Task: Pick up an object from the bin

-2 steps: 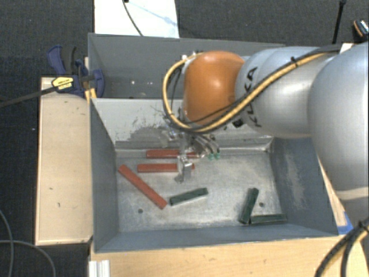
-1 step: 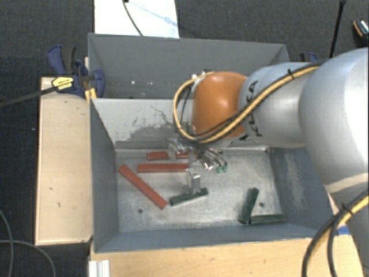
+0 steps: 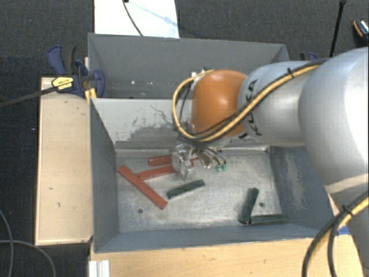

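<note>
My gripper (image 3: 183, 165) hangs low over the bin floor at the back middle, its metal fingers coming down among the red sticks. One short red stick (image 3: 159, 161) lies just left of it, another red stick (image 3: 155, 173) runs under its tip, and a long red stick (image 3: 141, 186) slants toward the front left. A dark green stick (image 3: 185, 189) lies just in front of the gripper. Whether a stick sits between the fingers cannot be seen.
Two more dark green sticks lie at the front right, one leaning upright (image 3: 249, 205) and one flat (image 3: 267, 218) along the front wall. The arm and its orange cover hang over the back right of the bin.
</note>
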You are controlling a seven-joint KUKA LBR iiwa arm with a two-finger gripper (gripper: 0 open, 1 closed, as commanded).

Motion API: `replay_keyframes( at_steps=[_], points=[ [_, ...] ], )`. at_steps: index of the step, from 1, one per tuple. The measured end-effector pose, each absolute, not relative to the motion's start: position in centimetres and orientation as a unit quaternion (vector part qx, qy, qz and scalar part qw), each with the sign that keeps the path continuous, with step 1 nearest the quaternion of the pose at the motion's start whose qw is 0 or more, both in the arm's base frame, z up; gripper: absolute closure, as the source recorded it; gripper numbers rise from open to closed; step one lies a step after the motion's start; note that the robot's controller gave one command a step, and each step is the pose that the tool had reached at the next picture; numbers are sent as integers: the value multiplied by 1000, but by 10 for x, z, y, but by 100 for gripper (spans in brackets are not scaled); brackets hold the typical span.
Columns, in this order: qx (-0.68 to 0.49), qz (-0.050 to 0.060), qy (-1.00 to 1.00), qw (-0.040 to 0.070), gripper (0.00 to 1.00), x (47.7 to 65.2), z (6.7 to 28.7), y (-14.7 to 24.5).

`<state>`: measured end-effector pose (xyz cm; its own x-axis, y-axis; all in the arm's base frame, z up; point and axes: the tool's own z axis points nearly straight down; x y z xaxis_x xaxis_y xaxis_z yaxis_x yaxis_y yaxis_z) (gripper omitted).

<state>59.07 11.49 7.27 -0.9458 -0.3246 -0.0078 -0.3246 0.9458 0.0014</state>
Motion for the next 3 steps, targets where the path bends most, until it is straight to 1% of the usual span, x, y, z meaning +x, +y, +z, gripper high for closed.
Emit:
replay_keyframes(
  at_steps=[1, 2, 3],
  points=[
    [-163, 1, 987, 2, 0, 590, 71, 114],
    [-161, 1, 987, 2, 100, 590, 71, 114],
    [-134, 1, 991, 6, 100, 581, 200, 99]
  ],
)
